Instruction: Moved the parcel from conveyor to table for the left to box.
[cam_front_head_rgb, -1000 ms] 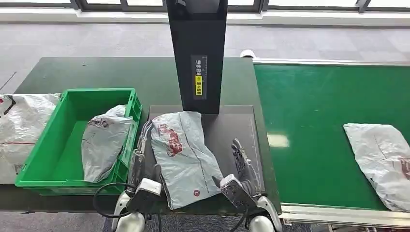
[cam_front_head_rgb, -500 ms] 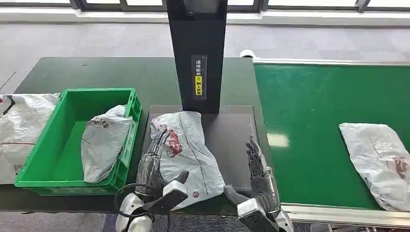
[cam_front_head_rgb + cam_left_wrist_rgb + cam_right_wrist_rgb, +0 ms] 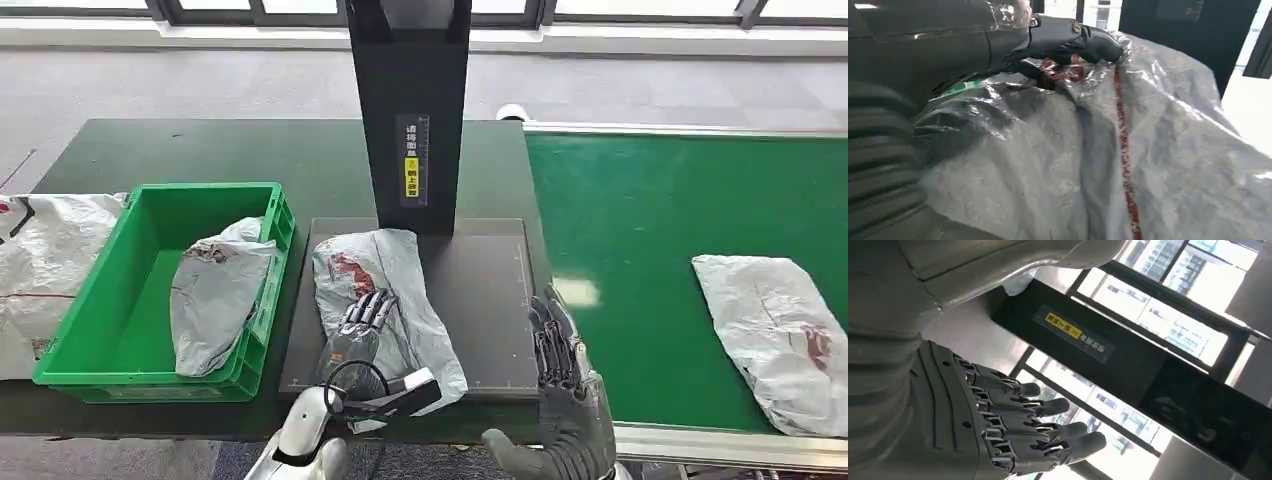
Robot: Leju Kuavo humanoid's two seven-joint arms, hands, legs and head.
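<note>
A grey plastic parcel (image 3: pixel 390 285) with red print lies on the dark mat (image 3: pixel 480 290) in front of the black scanner column (image 3: pixel 410 120). My left hand (image 3: pixel 360 328) rests on top of its near half, fingers stretched across the wrapping. In the left wrist view the fingertips (image 3: pixel 1083 39) press into the crinkled parcel (image 3: pixel 1158 155), and no fold is visibly pinched. My right hand (image 3: pixel 562 365) stands open at the mat's front right corner, apart from the parcel. In the right wrist view that hand (image 3: pixel 1013 425) has its fingers spread and holds nothing.
A green crate (image 3: pixel 100 310) left of the mat holds another grey parcel (image 3: pixel 215 295). A white bag (image 3: pixel 40 260) lies at the far left. On the green conveyor (image 3: pixel 650 250) to the right lies one more parcel (image 3: pixel 780 335).
My left hand moved from the parcel's left edge onto its top. My right hand drew back to the right and nearer me. The conveyor parcel drifted left.
</note>
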